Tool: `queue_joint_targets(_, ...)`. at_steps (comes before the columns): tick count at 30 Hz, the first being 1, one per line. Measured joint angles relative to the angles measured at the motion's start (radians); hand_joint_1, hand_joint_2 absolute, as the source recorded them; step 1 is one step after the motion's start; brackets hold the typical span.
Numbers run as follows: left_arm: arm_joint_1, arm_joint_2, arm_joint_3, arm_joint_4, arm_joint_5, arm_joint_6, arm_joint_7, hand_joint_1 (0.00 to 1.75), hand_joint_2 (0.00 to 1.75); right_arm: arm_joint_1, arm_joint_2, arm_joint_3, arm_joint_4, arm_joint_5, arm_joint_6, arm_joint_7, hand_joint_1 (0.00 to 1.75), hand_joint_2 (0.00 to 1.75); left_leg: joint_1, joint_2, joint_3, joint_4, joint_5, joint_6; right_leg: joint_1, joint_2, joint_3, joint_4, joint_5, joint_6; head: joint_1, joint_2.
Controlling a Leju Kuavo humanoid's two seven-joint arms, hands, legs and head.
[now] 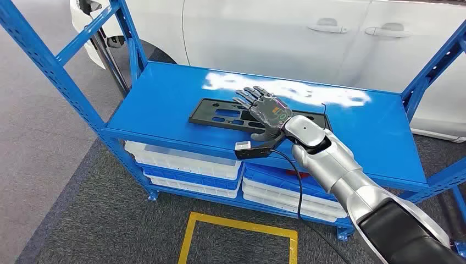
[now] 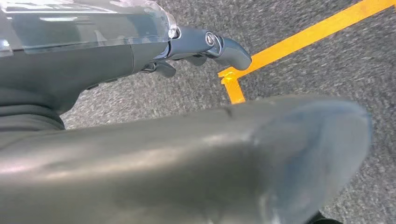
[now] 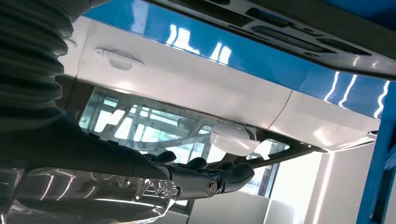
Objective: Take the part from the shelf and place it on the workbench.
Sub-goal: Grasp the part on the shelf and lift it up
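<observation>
- The part (image 1: 231,116) is a flat black plate with holes in it. It lies flat on the top board of the blue shelf (image 1: 165,99), near the front edge.
- The right robot hand (image 1: 262,110) is over the right half of the part. Its fingers (image 1: 248,94) are spread out and straight, so it is apart and holds nothing. I cannot tell if it touches the part or just floats above it.
- In the right wrist view the same robot hand (image 3: 187,175) reaches out with its fingers nearly straight. The part (image 3: 299,37) and the blue shelf board (image 3: 224,51) run across that picture, with space between them and the fingers.
- The silver right arm (image 1: 340,170) comes in from the lower right, and a black cable (image 1: 299,187) hangs from it.
- The left robot hand (image 2: 196,49) hangs down over the grey floor (image 2: 327,70). Its fingers look nearly straight, with nothing in them — but most of the hand is hidden, so I cannot tell for sure.
- Under the top board there are white trays (image 1: 181,159) stacked on the lower boards.
- A white car (image 1: 275,33) stands just behind the shelf — you can see two door handles.
- Yellow tape (image 1: 242,225) makes a box shape on the floor in front of the shelf.
</observation>
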Motion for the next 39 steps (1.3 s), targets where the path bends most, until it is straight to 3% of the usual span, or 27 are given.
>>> queue_joint_targets(2,0.000,0.000,0.000,0.000,0.001,0.001,-0.001,0.00,0.00,-0.001,0.000,0.002,0.005,0.005,0.002,0.000,0.00,1.75,-0.002,0.000,0.004,-0.010,-0.002,0.004,0.001,0.001,-0.001,0.001,0.000,0.004,0.000,0.000)
queue_joint_targets(6,0.001,0.000,0.000,0.000,0.002,0.004,-0.005,0.00,0.00,-0.004,0.000,0.010,0.023,0.017,0.004,0.000,0.00,1.75,0.000,0.000,0.013,-0.030,0.002,0.025,-0.001,0.002,-0.004,0.011,-0.013,0.025,0.000,0.000)
queue_joint_targets(8,0.000,0.000,0.000,0.000,0.003,0.005,-0.006,0.00,0.00,-0.008,0.003,0.012,0.031,0.017,0.004,0.000,0.00,1.75,0.004,0.001,0.018,-0.037,0.005,0.032,-0.004,0.003,-0.041,0.093,-0.061,0.033,0.000,0.000)
queue_joint_targets(10,0.000,0.000,0.000,0.000,0.003,0.005,-0.006,0.00,0.00,-0.006,0.008,0.016,0.040,0.017,0.004,0.000,0.00,1.75,0.004,0.002,0.018,-0.037,0.005,0.035,-0.010,0.003,-0.110,0.234,-0.121,0.041,0.000,0.000)
queue_joint_targets(11,0.000,0.000,0.000,0.000,0.003,0.005,-0.006,0.00,0.00,-0.003,0.009,0.017,0.044,0.017,0.005,0.000,0.00,1.75,0.004,0.002,0.018,-0.037,0.004,0.035,-0.012,0.003,-0.137,0.283,-0.132,0.044,0.000,0.000)
queue_joint_targets(12,0.001,0.000,0.000,0.000,0.003,0.005,-0.006,0.00,0.00,-0.001,0.010,0.018,0.048,0.017,0.005,0.000,0.00,1.75,0.004,0.001,0.018,-0.037,0.004,0.035,-0.015,0.003,-0.147,0.297,-0.124,0.046,0.000,0.000)
queue_joint_targets(13,0.001,0.000,0.000,0.000,0.003,0.005,-0.006,0.00,0.00,0.000,0.010,0.019,0.050,0.017,0.005,0.000,0.00,1.75,0.004,0.000,0.019,-0.035,0.003,0.034,-0.017,0.003,-0.136,0.266,-0.096,0.046,0.000,0.000)
queue_joint_targets(15,0.001,0.000,0.000,0.000,0.003,0.005,-0.006,0.00,0.00,-0.005,0.010,0.019,0.053,0.017,0.004,0.000,0.00,1.75,0.004,-0.001,0.020,-0.031,-0.002,0.028,-0.019,0.000,-0.072,0.122,-0.021,0.043,0.000,0.000)
queue_joint_targets(17,0.001,0.000,0.000,0.000,0.003,0.005,-0.006,0.00,0.00,-0.010,0.011,0.020,0.056,0.017,0.010,0.000,0.00,1.75,0.001,-0.002,0.017,-0.025,-0.007,0.018,-0.015,-0.002,-0.026,0.018,0.015,0.037,0.000,0.000)
queue_joint_targets(19,0.001,0.000,0.000,0.000,0.005,0.005,-0.006,0.00,0.00,-0.013,0.012,0.022,0.061,0.017,0.025,-0.004,0.00,1.75,0.000,-0.001,0.016,-0.024,-0.008,0.009,-0.009,-0.002,-0.023,0.005,0.013,0.029,0.000,0.000)
queue_joint_targets(22,0.001,0.000,0.000,0.000,0.010,0.005,-0.006,0.00,0.00,-0.023,0.010,0.028,0.074,0.017,0.053,-0.013,0.00,1.75,0.001,0.001,0.008,-0.002,-0.027,-0.008,-0.013,-0.003,-0.018,-0.005,0.018,0.011,0.000,0.000)
queue_joint_targets(25,0.004,0.000,0.000,0.000,0.014,0.005,-0.006,0.00,0.00,-0.035,0.003,0.040,0.092,0.016,0.071,-0.021,0.00,1.75,0.004,0.002,-0.070,0.173,-0.118,-0.021,-0.013,-0.006,-0.014,-0.010,0.019,-0.001,0.000,0.000)
queue_joint_targets(26,0.006,0.000,0.000,0.000,0.015,0.006,-0.006,0.00,0.00,-0.036,0.002,0.045,0.100,0.016,0.076,-0.023,0.00,1.75,0.005,0.002,-0.102,0.236,-0.140,-0.024,-0.011,-0.006,-0.014,-0.009,0.018,-0.002,0.000,0.000)
queue_joint_targets(27,0.008,0.000,0.000,0.000,0.015,0.006,-0.006,0.00,0.00,-0.036,0.001,0.049,0.109,0.016,0.080,-0.025,0.00,1.75,0.005,0.002,-0.119,0.268,-0.144,-0.025,-0.011,-0.006,-0.013,-0.009,0.018,-0.002,0.000,0.000)
queue_joint_targets(28,0.011,0.000,0.000,0.000,0.015,0.006,-0.006,0.00,0.00,-0.037,0.001,0.053,0.117,0.016,0.083,-0.026,0.00,1.75,0.005,0.002,-0.118,0.263,-0.129,-0.025,-0.010,-0.006,-0.013,-0.008,0.017,-0.002,0.000,0.000)
queue_joint_targets(29,0.012,0.000,0.000,0.000,0.015,0.006,-0.007,0.00,0.00,-0.037,0.001,0.056,0.124,0.015,0.086,-0.027,0.00,1.75,0.006,0.002,-0.096,0.214,-0.097,-0.024,-0.010,-0.006,-0.011,-0.007,0.016,0.000,0.000,0.000)
queue_joint_targets(31,0.012,0.000,0.000,0.000,0.016,0.007,-0.007,0.00,0.00,-0.041,0.000,0.058,0.135,0.012,0.089,-0.025,0.00,1.75,0.006,0.001,-0.026,0.069,-0.031,-0.017,-0.009,-0.006,-0.010,-0.003,0.011,0.006,0.000,0.000)
queue_joint_targets(32,0.012,0.000,0.000,0.000,0.016,0.008,-0.008,0.00,0.00,-0.044,0.000,0.059,0.140,0.011,0.089,-0.022,0.00,1.75,0.005,0.001,-0.002,0.017,-0.014,-0.011,-0.007,-0.005,-0.010,0.000,0.009,0.011,0.000,0.000)
queue_joint_targets(33,0.012,0.000,0.000,0.000,0.016,0.008,-0.008,0.00,0.00,-0.046,0.000,0.060,0.144,0.010,0.090,-0.018,0.00,1.75,0.004,0.000,0.011,-0.011,-0.009,-0.004,-0.005,-0.005,-0.011,0.001,0.008,0.015,0.000,0.000)
queue_joint_targets(36,0.013,0.000,0.000,0.000,0.019,0.008,-0.008,0.00,0.00,-0.048,0.000,0.065,0.157,0.012,0.090,-0.002,0.00,1.75,0.002,-0.002,0.014,-0.022,-0.008,0.016,-0.007,-0.005,-0.012,0.003,0.005,0.031,0.000,0.000)
queue_joint_targets(38,0.013,-0.001,0.000,0.000,0.021,0.009,-0.008,0.00,0.00,-0.052,0.004,0.068,0.166,0.015,0.091,0.007,0.00,1.75,0.005,-0.002,0.016,-0.028,-0.003,0.028,-0.011,-0.004,-0.032,0.051,-0.029,0.041,0.000,0.000)
queue_joint_targets(39,0.012,-0.001,0.000,0.000,0.021,0.009,-0.008,0.00,0.00,-0.054,0.009,0.069,0.172,0.016,0.091,0.011,0.00,1.75,0.006,-0.002,0.017,-0.029,-0.002,0.031,-0.013,-0.003,-0.057,0.107,-0.060,0.044,0.000,0.000)
